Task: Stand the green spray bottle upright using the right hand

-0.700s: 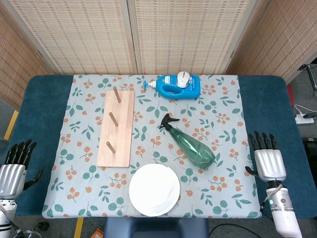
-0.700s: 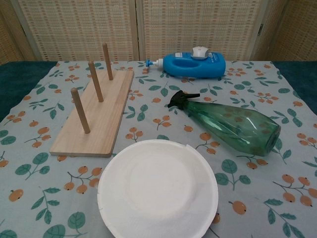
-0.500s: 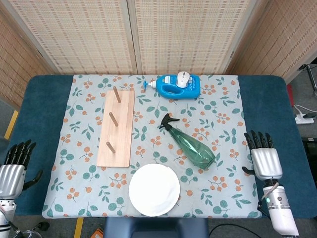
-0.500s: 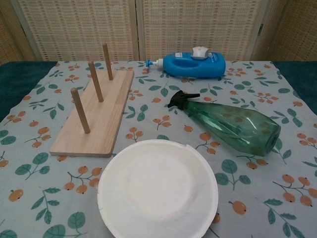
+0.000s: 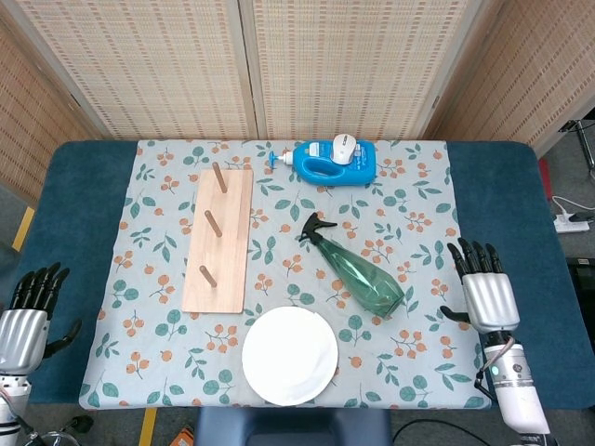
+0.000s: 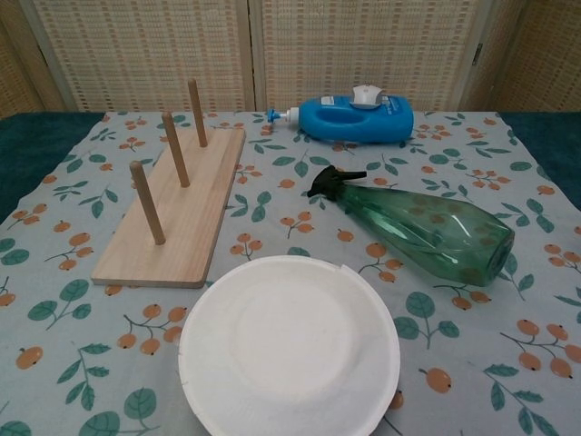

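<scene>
Green spray bottle (image 5: 357, 271) lying on side on floral cloth (image 5: 149, 232); right hand (image 5: 485, 295) hovering nearby, fingers spread, holding nothing; left hand (image 5: 22, 325) likewise

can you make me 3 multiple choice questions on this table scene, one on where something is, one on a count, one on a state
1. Where is the white plate?
A. at the near edge of the cloth, beside the wooden board's near end
B. at the far edge, next to the blue bottle
C. on top of the wooden board

2. How many pegs stand on the wooden board?
A. two
B. three
C. five

3. How is the green spray bottle placed?
A. upright
B. held in the right hand
C. lying on its side

Answers:
1. A: the head view shows the plate nearest the robot, just right of the board's near end.
2. B: three pegs stand in a row.
3. C: it lies flat on the cloth, and the right hand is apart from it, fingers spread.
</scene>
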Controlling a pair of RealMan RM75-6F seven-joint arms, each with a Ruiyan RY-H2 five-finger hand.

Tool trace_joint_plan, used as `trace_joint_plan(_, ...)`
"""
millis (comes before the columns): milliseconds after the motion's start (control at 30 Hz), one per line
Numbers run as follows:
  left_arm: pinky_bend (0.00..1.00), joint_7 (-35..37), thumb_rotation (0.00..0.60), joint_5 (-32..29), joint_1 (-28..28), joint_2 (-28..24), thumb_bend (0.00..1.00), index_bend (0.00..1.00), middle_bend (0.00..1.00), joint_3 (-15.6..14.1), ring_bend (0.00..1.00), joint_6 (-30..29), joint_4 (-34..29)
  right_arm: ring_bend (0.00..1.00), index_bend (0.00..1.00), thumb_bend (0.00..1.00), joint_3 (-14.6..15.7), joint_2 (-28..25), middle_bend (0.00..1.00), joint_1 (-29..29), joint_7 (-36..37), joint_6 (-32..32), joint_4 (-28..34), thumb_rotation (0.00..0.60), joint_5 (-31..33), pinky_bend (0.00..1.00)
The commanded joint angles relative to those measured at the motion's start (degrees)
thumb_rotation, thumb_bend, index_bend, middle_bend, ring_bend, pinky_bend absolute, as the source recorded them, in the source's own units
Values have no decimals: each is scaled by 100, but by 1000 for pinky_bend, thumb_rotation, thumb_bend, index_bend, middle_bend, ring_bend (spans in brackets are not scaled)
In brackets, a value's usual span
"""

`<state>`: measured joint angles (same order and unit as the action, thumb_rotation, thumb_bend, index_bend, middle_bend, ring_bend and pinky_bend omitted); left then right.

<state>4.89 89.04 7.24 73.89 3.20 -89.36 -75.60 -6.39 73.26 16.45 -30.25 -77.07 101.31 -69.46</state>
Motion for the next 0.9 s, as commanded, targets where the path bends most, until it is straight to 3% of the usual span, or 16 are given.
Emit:
trace_joint_plan(33, 0, 10, 600, -8, 4, -2, 285, 0, 0, 6, 0, 7, -6, 0, 0, 0, -82, 317, 0, 35, 459, 3, -236, 600, -153, 0)
trace_joint_plan(167, 0, 3, 600, 22, 15, -9, 284, 0, 0, 12, 0, -16, -42, 0, 0, 0, -160, 708, 0, 66, 851, -88, -500, 600, -311, 0)
trace_joint_plan(333, 0, -40, 600, 83, 42, -13, 284, 0, 0, -13, 0, 0, -80, 0, 0, 0, -311, 1176, 0, 183, 838, -111, -688, 600, -252, 0)
trace_joint_plan(900, 0, 212, 600, 48, 40, -81, 284, 0, 0, 26, 0, -30, -80, 0, 0, 0, -554, 2326, 0, 791, -177, 363, -1235, 600, 416, 0)
